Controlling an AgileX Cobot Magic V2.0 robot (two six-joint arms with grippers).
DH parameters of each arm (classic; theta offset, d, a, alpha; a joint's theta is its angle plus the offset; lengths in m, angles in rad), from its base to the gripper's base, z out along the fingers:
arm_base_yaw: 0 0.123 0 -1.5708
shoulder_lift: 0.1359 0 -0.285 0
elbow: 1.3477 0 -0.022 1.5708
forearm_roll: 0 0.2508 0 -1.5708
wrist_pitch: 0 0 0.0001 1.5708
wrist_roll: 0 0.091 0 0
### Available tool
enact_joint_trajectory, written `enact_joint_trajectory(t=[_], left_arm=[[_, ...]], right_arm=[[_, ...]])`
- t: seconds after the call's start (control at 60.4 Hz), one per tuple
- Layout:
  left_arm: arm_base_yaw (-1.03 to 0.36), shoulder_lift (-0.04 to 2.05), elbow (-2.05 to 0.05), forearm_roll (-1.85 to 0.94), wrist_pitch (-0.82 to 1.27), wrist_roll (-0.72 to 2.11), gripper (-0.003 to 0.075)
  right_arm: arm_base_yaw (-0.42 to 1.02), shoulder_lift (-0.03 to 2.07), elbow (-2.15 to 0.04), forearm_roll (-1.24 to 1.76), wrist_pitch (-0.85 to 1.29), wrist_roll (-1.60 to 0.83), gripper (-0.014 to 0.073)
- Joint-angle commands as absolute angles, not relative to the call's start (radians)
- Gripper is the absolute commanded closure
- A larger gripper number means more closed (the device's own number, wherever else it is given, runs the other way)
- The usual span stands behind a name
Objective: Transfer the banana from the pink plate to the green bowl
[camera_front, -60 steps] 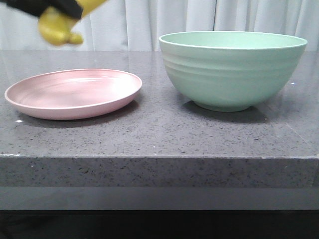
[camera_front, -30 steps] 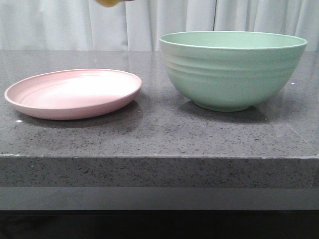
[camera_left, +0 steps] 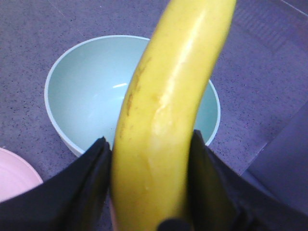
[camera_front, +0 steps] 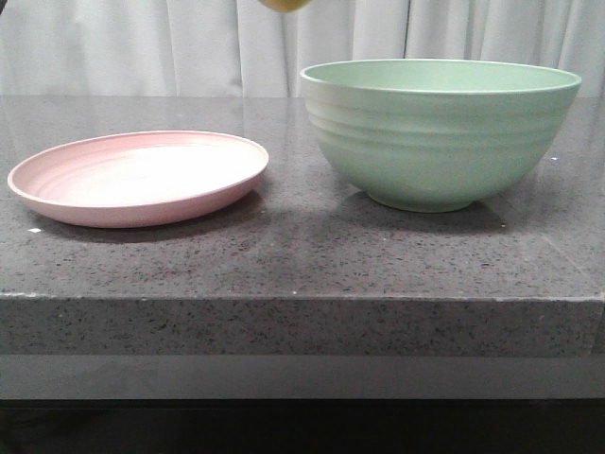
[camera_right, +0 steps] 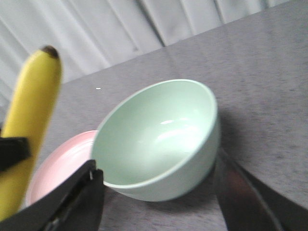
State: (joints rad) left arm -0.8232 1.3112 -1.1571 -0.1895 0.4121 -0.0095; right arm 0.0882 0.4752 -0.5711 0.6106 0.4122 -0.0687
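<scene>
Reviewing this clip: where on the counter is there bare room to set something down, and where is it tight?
Free: the wide strip of counter in front of the plate and bowl, up to the front edge. Both dishes are empty. Tight: the narrow gap between plate and bowl. The left pincer holds the banana above.

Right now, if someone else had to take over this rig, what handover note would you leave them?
Left gripper: shut on the banana, held high above the table, over the green bowl.
Right gripper: open, holding nothing, near the bowl.
Pink plate: empty, on the counter to the left of the bowl.
Green bowl: empty, nothing inside.
Done: banana lifted off the plate and carried towards the bowl.
Left: lower it into the bowl, open the left gripper, pull the arm clear.
</scene>
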Motion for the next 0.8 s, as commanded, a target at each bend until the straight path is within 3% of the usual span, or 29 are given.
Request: enact_joint_trajectory(t=[0.0, 0.249, 0.779], left_arm=[[-0.831, 1.275, -1.195, -0.2, 0.339, -0.019, 0.0479], [-0.831, 1.275, -1.195, -0.2, 0.339, -0.019, 0.0479], [-0.831, 1.275, -1.195, -0.2, 0.339, -0.019, 0.0479]], right_arm=[[0.125, 0.544, -0.643, 0.679, 0.33, -0.083, 0.008], [0.278, 0.755, -0.79, 0.765, 0.292, -0.083, -0.0036], [0.475, 1.155, -1.072, 0.781, 0.224, -0.083, -0.0033]])
